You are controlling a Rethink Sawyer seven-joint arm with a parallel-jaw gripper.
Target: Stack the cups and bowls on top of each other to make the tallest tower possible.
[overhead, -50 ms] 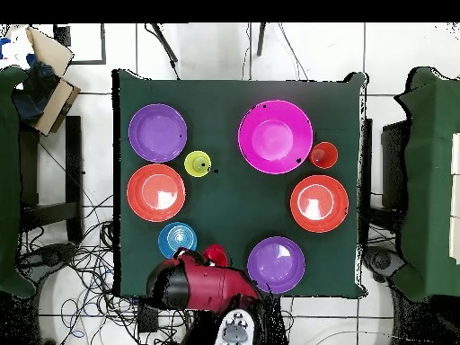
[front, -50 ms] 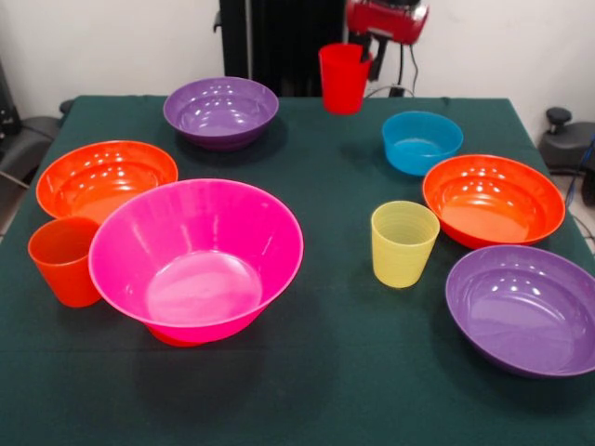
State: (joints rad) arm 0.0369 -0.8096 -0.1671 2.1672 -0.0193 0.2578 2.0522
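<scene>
Red cup (front, -50 ms: 343, 77), top centre, hangs off the table in the gripper (front, -50 ms: 369, 58), seemingly pinched by its rim, jaws largely hidden; pink bowl (front, -50 ms: 196, 257) sits lower left; a shallow rim pinch risks slipping or tilting in transit.

I see a dark green table cloth (front, -50 ms: 335, 390), a white wall (front, -50 ms: 112, 46) behind, white tiled floor (overhead, -50 ms: 207, 49) with loose cables (overhead, -50 ms: 81, 305), and cardboard boxes (overhead, -50 ms: 49, 76) at one corner.
</scene>
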